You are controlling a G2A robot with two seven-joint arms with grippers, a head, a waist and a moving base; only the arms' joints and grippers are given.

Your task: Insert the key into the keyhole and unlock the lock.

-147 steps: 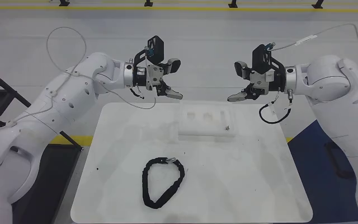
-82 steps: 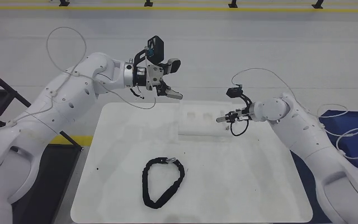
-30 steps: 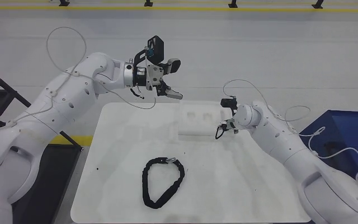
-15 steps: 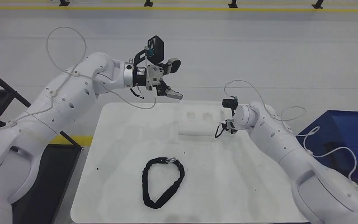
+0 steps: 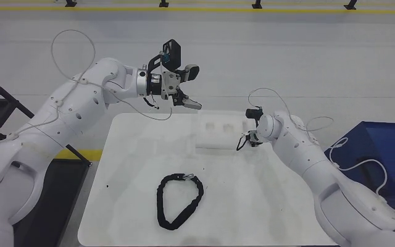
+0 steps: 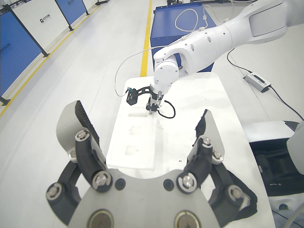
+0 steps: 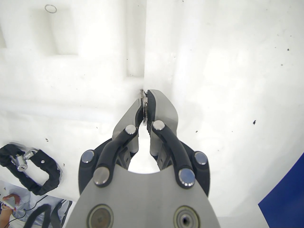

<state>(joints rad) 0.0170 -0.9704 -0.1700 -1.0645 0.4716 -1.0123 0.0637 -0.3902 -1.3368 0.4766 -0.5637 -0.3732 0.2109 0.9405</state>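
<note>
A black fabric-covered chain lock [image 5: 179, 201] lies looped on the white table [image 5: 123, 185], its metal cylinder [image 7: 21, 162] facing up in the right wrist view. My right gripper [image 7: 144, 103] points down at the right end of a white foam block [image 5: 216, 143] and is shut on a small metal key [image 7: 144, 110], which is clamped between the pads at the block's edge. From the left wrist camera, the same gripper [image 6: 152, 110] stands over the block's far end. My left gripper [image 6: 144, 129] hangs open and holds nothing, above the table's far edge, by the block's left end.
The foam block has several rectangular recesses [image 7: 59, 31]; a small metal ring [image 7: 50, 8] lies at one. A blue cabinet [image 5: 370, 154] stands right of the table. Bare tabletop lies between the block and the lock.
The right arm came down from beyond the table's far edge to the right end of the foam block and has barely shifted in the last second. The left arm stayed still.
</note>
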